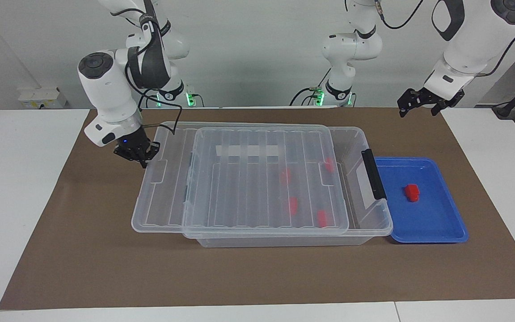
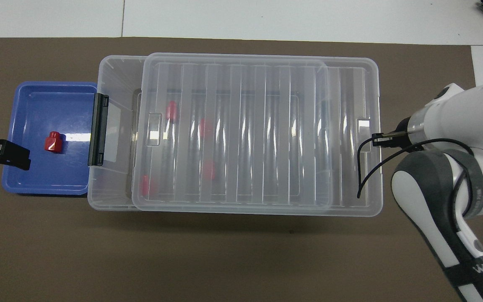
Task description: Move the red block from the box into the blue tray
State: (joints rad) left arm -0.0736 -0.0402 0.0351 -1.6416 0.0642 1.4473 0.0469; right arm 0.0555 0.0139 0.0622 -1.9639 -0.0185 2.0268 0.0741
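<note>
1. Facing view.
   - The right tool (image 1: pixel 136 154) has its tips pressed together and holds nothing. It sits low at the end rim of the lid (image 1: pixel 248 179) and seems to touch it.
   - From this tool the lid's long axis runs straight away toward the left arm's end of the tabletop (image 1: pixel 257 277), in line with the box (image 1: pixel 284 241).
   - The lid covers most of the box. It overhangs at the tool's end and leaves a strip open at the black latch (image 1: pixel 373 174).
   - Judgement: the coming move turns on that line. A push from this tool along the axis would carry the lid toward the latch.
   - The right arm is much the nearer to the lid.
2. Facing view, the task's thing.
   - One red block (image 1: pixel 412 192) lies in the blue tray (image 1: pixel 436 219). That is just past the latch end of the box, well apart from the right tool.
   - The other four blocks (image 1: pixel 292 205) show dimly through the lid, inside the box.
   - The left tool (image 1: pixel 418 102) hangs high with fingers spread and empty. It waits nearer the tray than the box.
3. Overhead view.
   - The left tool (image 2: pixel 15 151) appears over the tray's outer rim. Only the facing view shows that it is raised well clear.
   - The red block (image 2: pixel 53 141) stands between that tool and the latch (image 2: pixel 98 129).
   - This view shows the lid (image 2: pixel 241 130) square to the box, with long edges parallel.
   - The right tool's tips show past its own wrist here, but contact with the lid cannot be read from above.
</note>
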